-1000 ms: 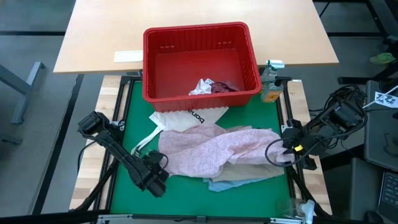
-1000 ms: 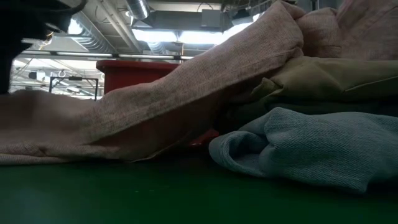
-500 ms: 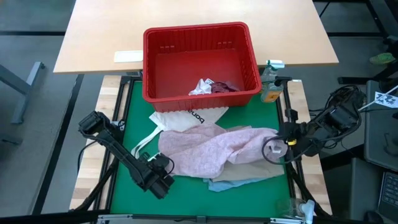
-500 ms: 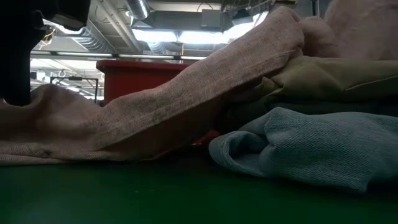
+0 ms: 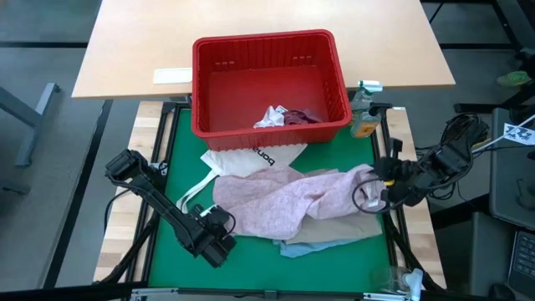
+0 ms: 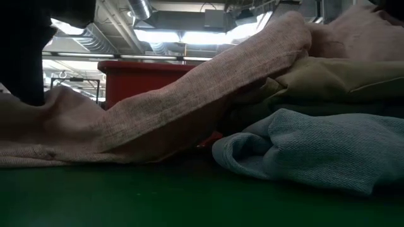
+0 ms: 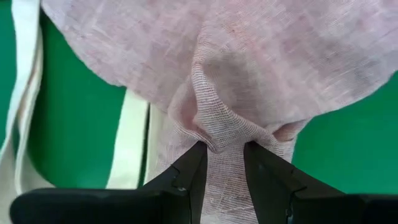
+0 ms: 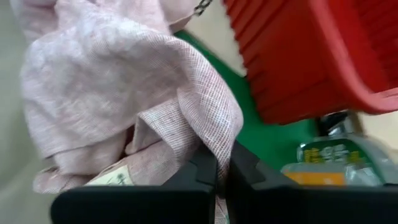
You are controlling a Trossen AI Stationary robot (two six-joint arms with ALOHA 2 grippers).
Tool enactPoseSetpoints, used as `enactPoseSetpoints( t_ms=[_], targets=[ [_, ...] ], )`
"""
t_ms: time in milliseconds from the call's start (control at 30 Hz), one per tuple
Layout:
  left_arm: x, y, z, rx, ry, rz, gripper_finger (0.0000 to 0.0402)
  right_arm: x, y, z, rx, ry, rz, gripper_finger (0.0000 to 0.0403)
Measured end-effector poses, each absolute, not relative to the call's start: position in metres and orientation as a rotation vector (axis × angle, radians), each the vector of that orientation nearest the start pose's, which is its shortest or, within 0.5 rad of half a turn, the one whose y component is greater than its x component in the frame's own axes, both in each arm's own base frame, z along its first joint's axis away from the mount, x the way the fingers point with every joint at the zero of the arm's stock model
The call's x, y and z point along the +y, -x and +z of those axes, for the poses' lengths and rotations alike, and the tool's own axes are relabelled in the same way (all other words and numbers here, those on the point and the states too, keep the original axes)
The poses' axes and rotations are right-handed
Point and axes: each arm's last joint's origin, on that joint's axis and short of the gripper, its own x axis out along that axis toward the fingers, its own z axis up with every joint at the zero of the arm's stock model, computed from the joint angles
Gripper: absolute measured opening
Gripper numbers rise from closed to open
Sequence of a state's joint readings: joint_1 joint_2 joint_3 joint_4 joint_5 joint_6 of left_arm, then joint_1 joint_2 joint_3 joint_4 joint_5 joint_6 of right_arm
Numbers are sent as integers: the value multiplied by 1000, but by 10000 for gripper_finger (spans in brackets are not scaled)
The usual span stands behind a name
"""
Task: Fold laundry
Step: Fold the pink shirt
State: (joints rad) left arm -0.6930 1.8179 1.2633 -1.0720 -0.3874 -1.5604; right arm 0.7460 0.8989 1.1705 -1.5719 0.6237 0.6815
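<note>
We are working on the mottled pink garment [image 5: 288, 201], which is lying spread over the pile of laundry on the green desk [image 5: 163, 251], just in front of the red basket [image 5: 267, 84]. Our left hand [image 7: 222, 163] is pinching a bunched ridge of the garment's edge on the side far from the basket. Our right hand [image 8: 219, 174] is pressed together on a fold of the same cloth, beside the basket's right front corner. The weave is looking thin, light and very limp, so we are expecting it to sag and drape between the two grips rather than hold any shape. We are judging the hems and corners the best places to take hold, since bunched middles will wrinkle. Beige [image 5: 334, 227] and light blue [image 5: 313, 247] pieces are lying underneath it.
</note>
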Motion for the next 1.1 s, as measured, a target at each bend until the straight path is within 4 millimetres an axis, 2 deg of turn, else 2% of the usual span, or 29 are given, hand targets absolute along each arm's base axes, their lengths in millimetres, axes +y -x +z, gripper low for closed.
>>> enactPoseSetpoints(
  t_ms=[100,333,467,667,867,967,1100],
  targets=[
    [-196,-253,187,1125,473,790,101,55,-85,345,940,218,-247,29],
    [-197,-254,187,1122,478,787,101,55,-86,345,938,222,-251,114],
    [-197,-254,187,1122,479,786,101,55,-85,349,940,201,-233,144],
    [-197,-254,187,1121,480,786,101,52,-81,375,881,118,-190,149],
    [-197,-254,187,1121,480,785,101,44,-72,410,782,-1,-151,146],
    [-197,-254,187,1121,480,785,101,42,-68,420,754,-193,-165,145],
    [-197,-254,187,1121,480,785,101,50,-70,417,851,-454,-111,145]
  ],
)
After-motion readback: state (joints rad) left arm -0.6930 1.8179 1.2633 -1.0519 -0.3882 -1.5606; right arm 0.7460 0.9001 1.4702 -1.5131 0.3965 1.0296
